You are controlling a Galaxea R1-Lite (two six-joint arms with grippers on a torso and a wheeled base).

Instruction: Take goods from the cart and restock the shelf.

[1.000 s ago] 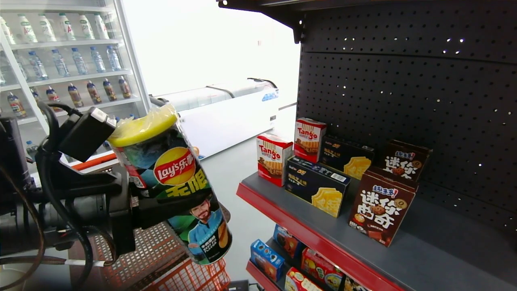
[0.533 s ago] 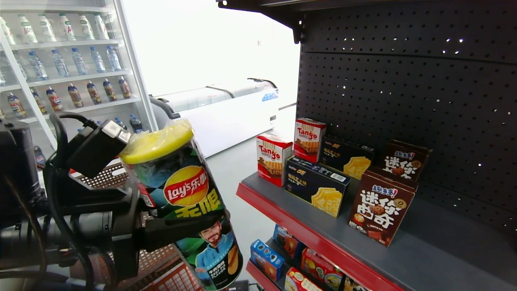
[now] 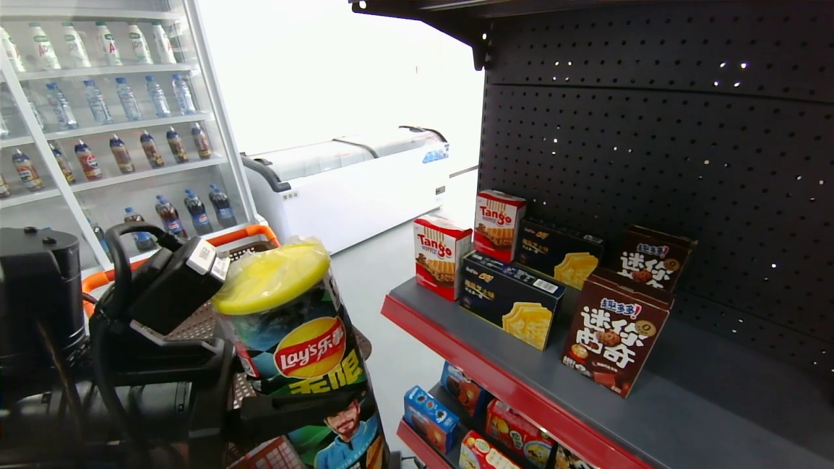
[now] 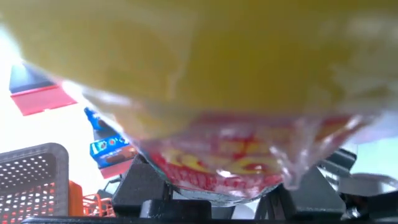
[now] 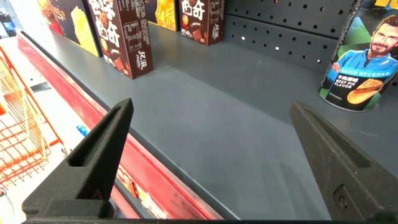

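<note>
chip can (image 3: pixel 296 339) carried lower | shelf deck (image 3: pixel 717 417) part-stocked | cooler (image 3: pixel 130 120), freezer (image 3: pixel 365 195) behind

Tall chip can (image 3: pixel 306 352) with a yellow lid under clear wrap, tilted slightly, clamped in the left gripper (image 3: pixel 303 407) by the orange mesh cart (image 3: pixel 234 232), left of the grey red-edged shelf (image 3: pixel 684 417), where a matching can (image 5: pixel 360 56) stands upright at the back, apart from the snack boxes (image 3: pixel 515 299)

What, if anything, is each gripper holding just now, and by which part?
The left gripper holds the chips canister by the middle of its body, well below the yellow lid. The right gripper is open and holds nothing.
</note>
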